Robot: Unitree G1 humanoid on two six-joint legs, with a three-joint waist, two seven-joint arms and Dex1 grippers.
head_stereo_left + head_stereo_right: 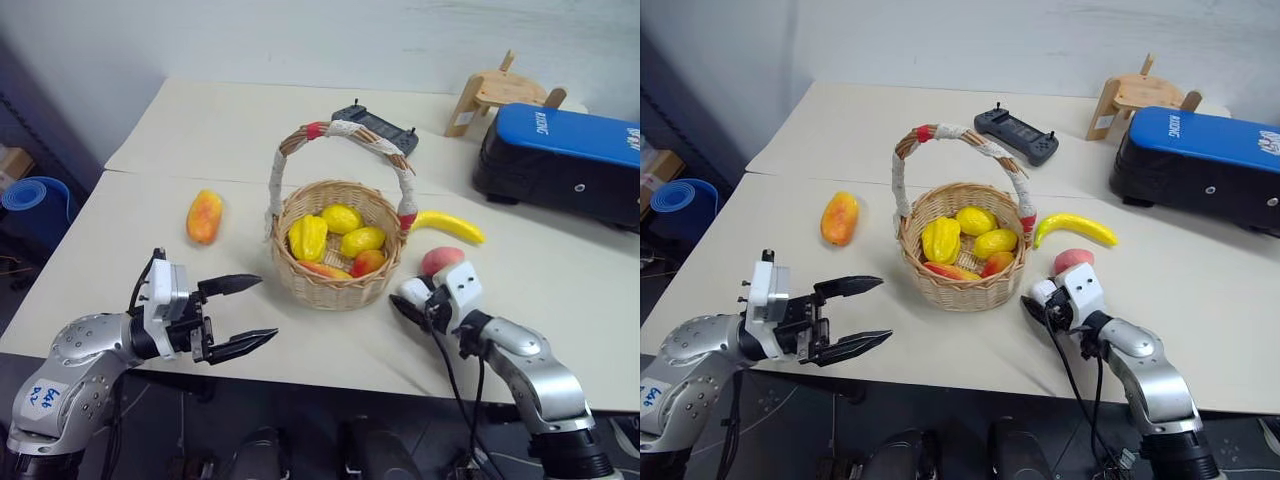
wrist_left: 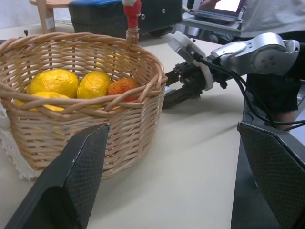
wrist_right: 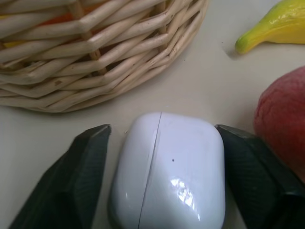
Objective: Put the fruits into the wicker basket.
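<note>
— So where is the peach [image 3: 283, 124] relative to the right gripper [image 3: 164, 176]?
— Just outside one finger; a white case [image 3: 169, 167] sits between the narrowed jaws on the table [image 1: 520, 290].
— And the left gripper [image 1: 240, 315]?
— Spread wide, empty, near the wicker basket [image 1: 335, 280].

The left gripper [image 1: 238, 315] is held level above the table, fingers spread wide. The right gripper [image 3: 162, 157] is lowered to the tabletop, its fingers set against both sides of a small white case [image 3: 169, 171].
</note>
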